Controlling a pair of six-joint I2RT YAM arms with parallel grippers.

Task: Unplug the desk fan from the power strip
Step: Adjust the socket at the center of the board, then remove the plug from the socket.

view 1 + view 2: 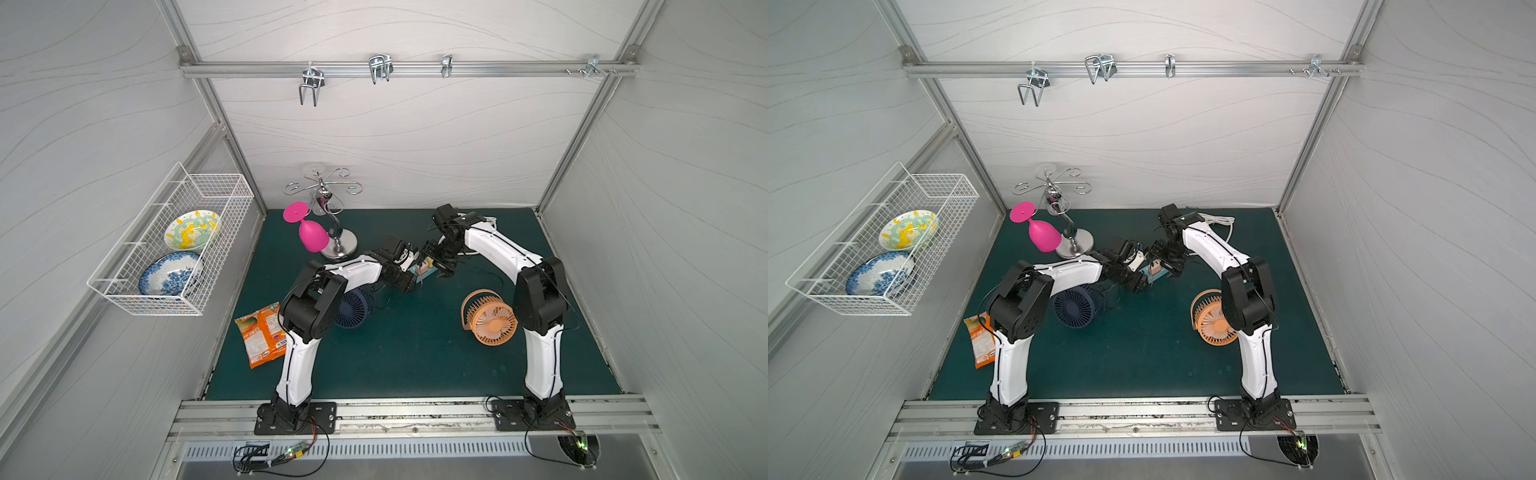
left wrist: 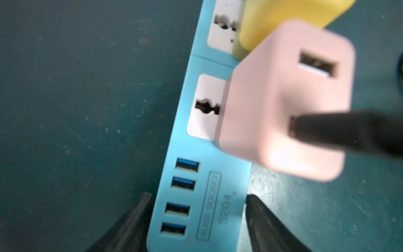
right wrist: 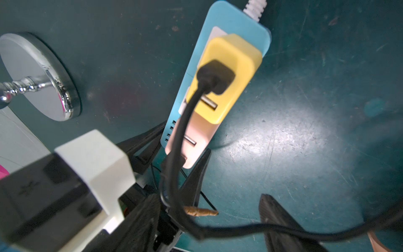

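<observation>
In both top views the power strip (image 1: 430,272) lies flat on the green mat (image 1: 415,353), mid-back, btw the two arms. Its long side runs across, a bit slanted: USB end by the left gripper (image 1: 411,280), cord end toward the right arm's side. The right gripper (image 1: 442,268) hangs just over it. An orange fan (image 1: 492,318) & a navy fan (image 1: 353,309) sit nearer the front; which wire goes to which fan, I can't tell. Left wrist view: the socket face looks up, w/ a pink plug block (image 2: 283,109) in the socket next to the USB ports & a yellow plug block (image 2: 283,17) in the far one, both sticking straight up. The left gripper's fingers (image 2: 261,222) stand one at each long edge of the USB end, right against it; squeezing or not, can't tell. So the left arm is the nearer one. Right wrist view: the right gripper is wide open & holds nothing. The plug blocks lie below & ahead of it, in a row along the strip, w/ the thick white cord (image 3: 254,6) at the far end. A black wire (image 3: 181,131) from the yellow block droops across the gap btw its fingers (image 3: 274,218). I think the next move is a pull by the right arm on one plug block, straight up, away from the socket face, not along the long side, while the left arm pins the strip down.
</observation>
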